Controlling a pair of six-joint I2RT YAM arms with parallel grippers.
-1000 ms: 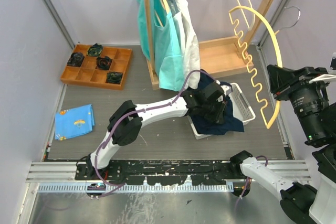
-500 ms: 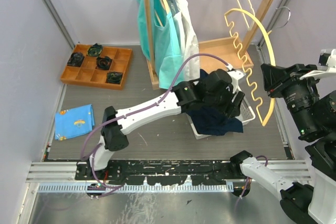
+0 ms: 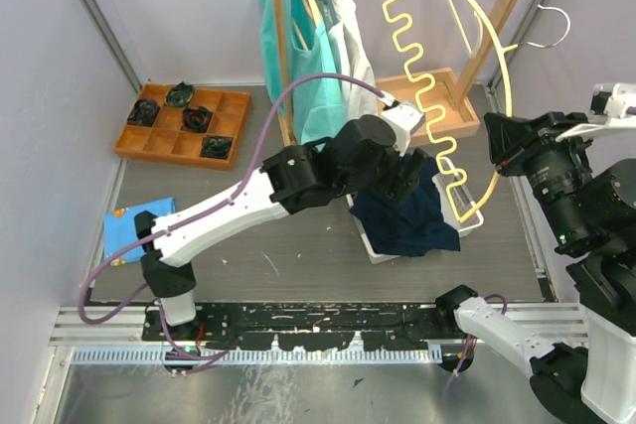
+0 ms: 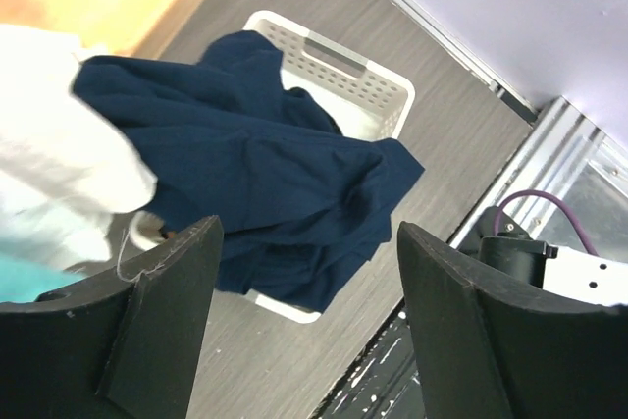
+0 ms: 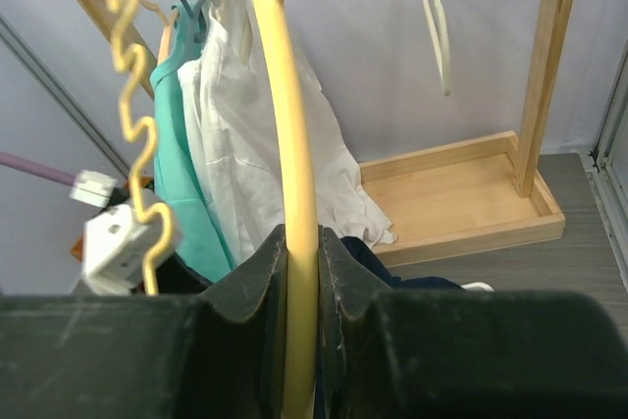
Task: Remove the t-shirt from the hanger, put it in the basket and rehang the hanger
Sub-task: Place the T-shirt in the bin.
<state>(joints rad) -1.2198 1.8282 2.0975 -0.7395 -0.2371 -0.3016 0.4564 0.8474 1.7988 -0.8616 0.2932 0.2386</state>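
Observation:
The navy t-shirt (image 3: 405,223) lies crumpled in and over the white basket (image 3: 463,213), off the hanger. In the left wrist view the t-shirt (image 4: 255,169) fills the basket (image 4: 378,105), and its hem spills over the near rim. My left gripper (image 3: 397,178) hovers above it, open (image 4: 309,228), with nothing between its fingers. My right gripper (image 3: 505,141) is shut on the bare yellow hanger (image 3: 425,104). It holds the hanger raised over the basket and clamps the curved bar (image 5: 294,144) between its jaws (image 5: 299,242).
A wooden clothes rack (image 3: 283,57) at the back carries a teal garment (image 3: 318,86) and a white garment (image 3: 356,67) on hangers. A wooden compartment tray (image 3: 184,124) sits far left, and a blue cloth (image 3: 141,228) lies near the left wall. The arm rail (image 3: 298,320) runs along the near edge.
My left gripper has opened, let go of the navy t-shirt and risen above the basket. My right arm has swung the yellow hanger up and to the left.

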